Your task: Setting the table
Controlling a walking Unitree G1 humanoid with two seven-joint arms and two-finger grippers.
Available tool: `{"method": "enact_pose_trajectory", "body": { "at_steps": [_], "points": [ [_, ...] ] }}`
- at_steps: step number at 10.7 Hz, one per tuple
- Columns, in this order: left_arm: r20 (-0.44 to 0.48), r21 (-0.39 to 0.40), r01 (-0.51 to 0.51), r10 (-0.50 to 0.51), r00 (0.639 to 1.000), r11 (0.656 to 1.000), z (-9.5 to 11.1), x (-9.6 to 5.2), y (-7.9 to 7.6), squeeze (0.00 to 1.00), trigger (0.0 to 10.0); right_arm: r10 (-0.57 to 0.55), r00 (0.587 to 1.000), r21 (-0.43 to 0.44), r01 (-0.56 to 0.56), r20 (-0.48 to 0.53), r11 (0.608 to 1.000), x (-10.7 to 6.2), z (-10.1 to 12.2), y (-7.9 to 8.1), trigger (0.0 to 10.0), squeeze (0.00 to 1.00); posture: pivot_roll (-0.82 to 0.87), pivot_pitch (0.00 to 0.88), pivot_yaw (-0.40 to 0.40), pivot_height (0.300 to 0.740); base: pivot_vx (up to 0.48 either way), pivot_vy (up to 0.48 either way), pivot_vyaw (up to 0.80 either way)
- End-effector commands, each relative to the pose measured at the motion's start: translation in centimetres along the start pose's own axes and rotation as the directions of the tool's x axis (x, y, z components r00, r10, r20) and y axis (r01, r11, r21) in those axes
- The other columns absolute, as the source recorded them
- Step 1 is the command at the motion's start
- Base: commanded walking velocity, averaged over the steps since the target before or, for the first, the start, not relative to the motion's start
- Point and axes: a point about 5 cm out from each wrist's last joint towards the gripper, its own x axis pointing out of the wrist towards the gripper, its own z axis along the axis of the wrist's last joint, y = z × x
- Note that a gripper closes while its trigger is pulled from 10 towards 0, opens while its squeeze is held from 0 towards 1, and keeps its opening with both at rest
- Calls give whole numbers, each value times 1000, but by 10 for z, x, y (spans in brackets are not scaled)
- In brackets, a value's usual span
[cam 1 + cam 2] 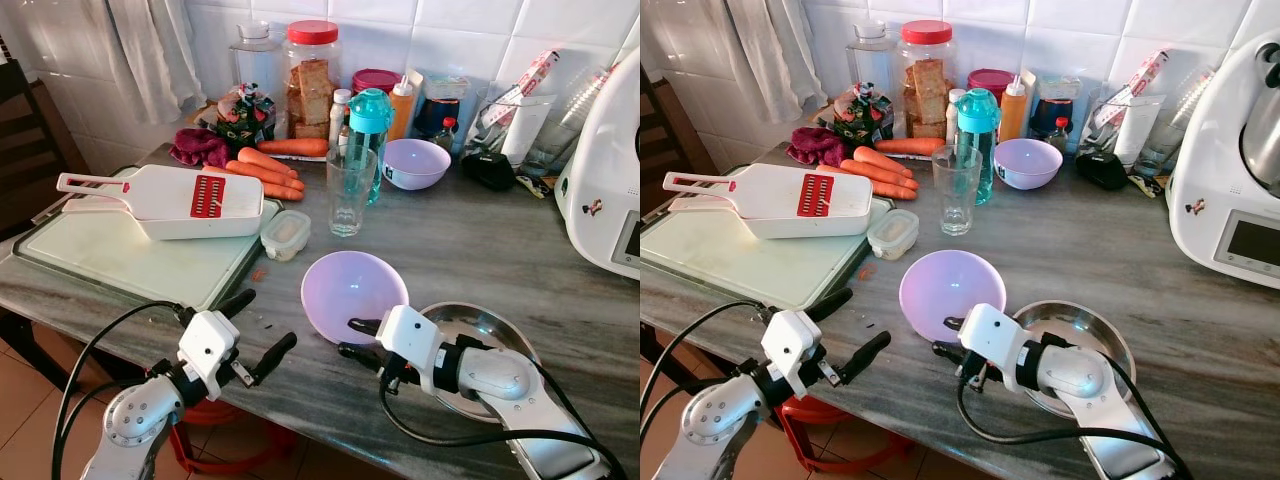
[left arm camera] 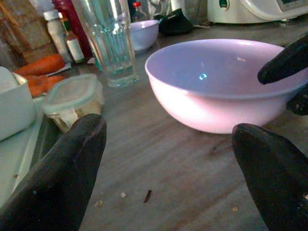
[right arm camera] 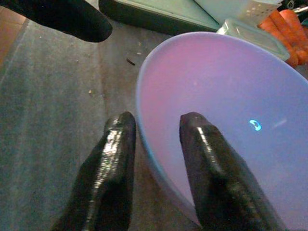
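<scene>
A lilac bowl (image 1: 355,285) sits on the grey marble counter (image 1: 480,250) near its front edge. My right gripper (image 1: 358,338) is open around the bowl's near rim. One finger (image 3: 207,149) lies inside the bowl (image 3: 231,96) and the other finger (image 3: 113,163) outside it. My left gripper (image 1: 262,328) hovers open just left of the bowl, over the counter's front edge, with nothing between its fingers (image 2: 72,163). A steel dish (image 1: 485,325) lies under my right wrist, right of the bowl.
A drinking glass (image 1: 350,190) and a small lidded container (image 1: 285,235) stand behind the bowl. On the left a white slicer (image 1: 190,200) rests on a cutting board (image 1: 110,255). Carrots (image 1: 265,170), jars, a teal bottle (image 1: 368,130), a second lilac bowl (image 1: 416,163) and a white appliance (image 1: 605,190) line the back and right.
</scene>
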Motion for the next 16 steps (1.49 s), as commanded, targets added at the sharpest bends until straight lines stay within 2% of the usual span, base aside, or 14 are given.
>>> {"method": "enact_pose_trajectory", "body": {
  "at_steps": [1,3,4,7,10,11,13,14,15,16],
  "points": [
    [1,6,12,-12,1000,1000,0,1,-1,0,10000,5,1000,-24,-5,10,1000,0,5,0,10000,1000,53,0,5,740,0,0,0],
    [1,7,11,-12,1000,1000,-1,2,-1,0,10000,-41,998,-47,42,38,998,0,12,-8,10000,1000,53,0,5,740,0,0,0],
    [2,7,11,-11,1000,1000,-1,2,0,0,10000,-84,994,-35,86,64,996,0,16,-14,10000,1000,53,0,5,740,0,0,0],
    [0,7,14,-14,1000,1000,-2,1,0,0,10000,-143,983,8,143,116,990,1,23,-17,10000,1000,52,0,6,740,0,0,0],
    [4,8,13,-13,1000,1000,-2,1,0,0,10000,-344,928,46,341,139,939,-8,25,-32,10000,1000,52,0,6,740,0,0,0],
    [5,5,19,-19,1000,1000,-2,1,0,0,10000,-545,830,76,540,118,838,-21,22,-48,10000,1000,51,0,6,740,0,0,0],
    [15,-16,7,-7,1000,1000,-2,1,3,0,10000,-654,754,70,651,56,756,-31,18,-52,10000,1000,46,0,7,740,0,0,0],
    [23,-67,-30,31,999,997,0,0,7,0,10000,-718,696,35,717,2,696,-39,20,-53,10000,1000,40,0,7,740,0,0,0],
    [16,-123,-31,33,999,992,-2,-2,5,0,10000,-754,656,41,755,-34,655,-44,19,-53,10000,1000,36,0,7,740,0,0,0],
    [18,-136,-9,12,1000,991,1,-3,5,0,10000,-771,630,39,776,-94,629,-48,12,-50,10000,1000,39,0,5,740,0,0,0]
  ]
}}
